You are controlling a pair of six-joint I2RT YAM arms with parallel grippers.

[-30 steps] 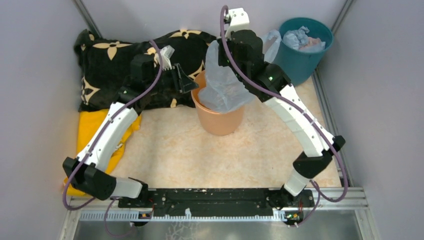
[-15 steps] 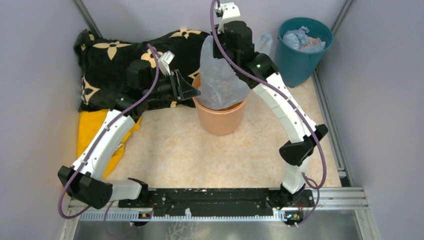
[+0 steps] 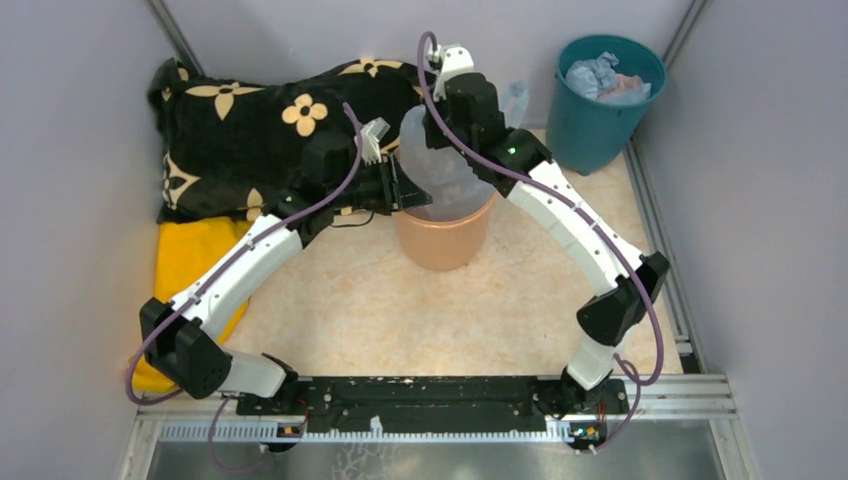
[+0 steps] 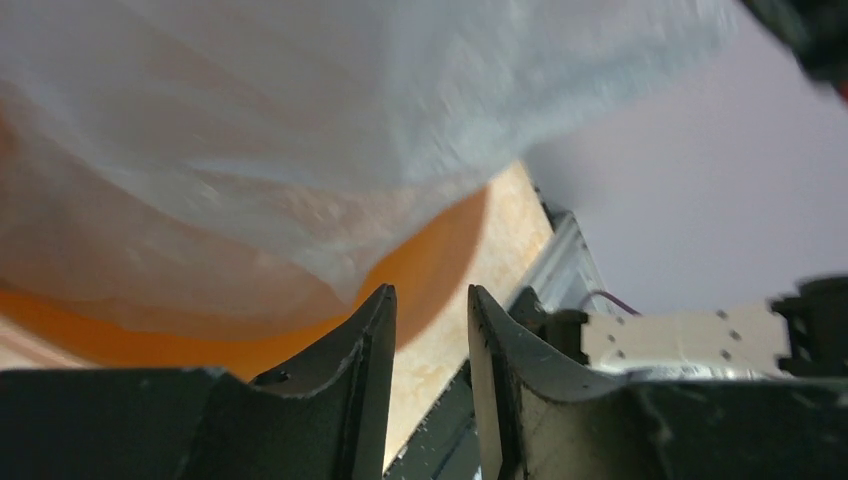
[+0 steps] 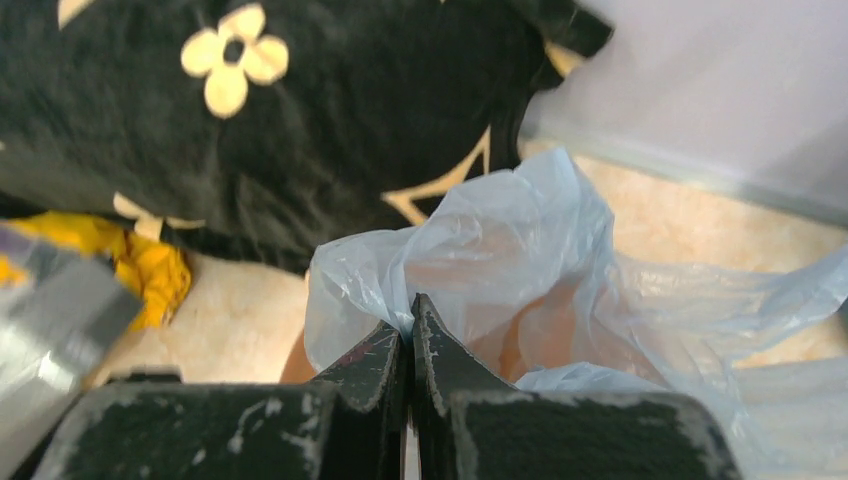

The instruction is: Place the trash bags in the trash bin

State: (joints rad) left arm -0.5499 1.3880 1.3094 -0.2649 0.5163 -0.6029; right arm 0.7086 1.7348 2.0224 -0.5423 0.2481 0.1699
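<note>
A pale blue see-through trash bag (image 3: 440, 170) hangs with its lower part inside the peach-orange trash bin (image 3: 440, 240) at mid-table. My right gripper (image 3: 432, 128) is above the bin and shut on the bag's top edge; in the right wrist view the film is pinched at the right gripper (image 5: 410, 305), and the trash bag (image 5: 500, 230) billows beyond it. My left gripper (image 3: 405, 185) sits at the bin's left rim. In the left wrist view the left gripper (image 4: 432, 300) is open a narrow gap with nothing in it, just below the trash bag (image 4: 300, 130) and the trash bin (image 4: 430, 265).
A dark teal bucket (image 3: 605, 95) holding crumpled film stands at the back right. A black cloth with cream flowers (image 3: 240, 130) lies across the back left, and a yellow cloth (image 3: 195, 265) lies in front of it. Grey walls close in on both sides.
My right gripper has carried the bag left and down, so more of it sits in the bin. My left arm has reached right to the bin's rim, its jaws narrowing a little.
</note>
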